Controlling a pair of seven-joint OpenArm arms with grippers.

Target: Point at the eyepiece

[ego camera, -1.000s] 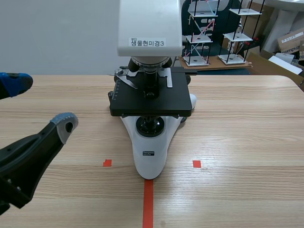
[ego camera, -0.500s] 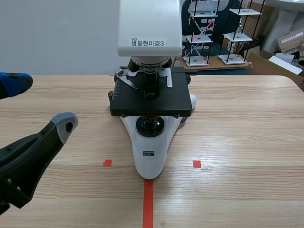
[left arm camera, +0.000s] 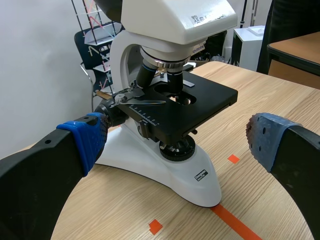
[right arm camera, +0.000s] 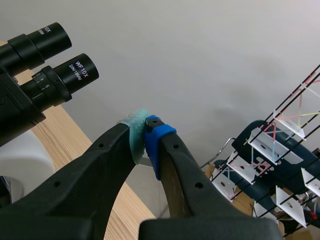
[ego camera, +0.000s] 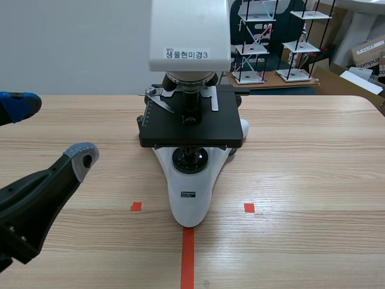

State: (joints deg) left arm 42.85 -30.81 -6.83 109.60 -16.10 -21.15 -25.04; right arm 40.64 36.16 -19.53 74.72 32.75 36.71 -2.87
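A white microscope (ego camera: 189, 180) with a black stage (ego camera: 191, 127) stands mid-table; its head (ego camera: 189, 33) runs past the scene view's top, hiding the eyepieces there. In the right wrist view two black eyepieces (right arm camera: 75, 75) show, and my right gripper (right arm camera: 145, 130) is shut on nothing, its tips raised a short gap beside and below the nearer eyepiece. My left gripper (ego camera: 51, 129) is open at the table's left, well clear of the microscope (left arm camera: 165, 125); both its fingers (left arm camera: 82, 137) frame the microscope in the left wrist view.
Racks of wire shelving (ego camera: 274, 42) and cardboard boxes (ego camera: 367, 51) stand behind the table's far edge. Orange-red tape marks (ego camera: 187, 256) lie on the wooden table (ego camera: 313, 168) in front of the microscope's base.
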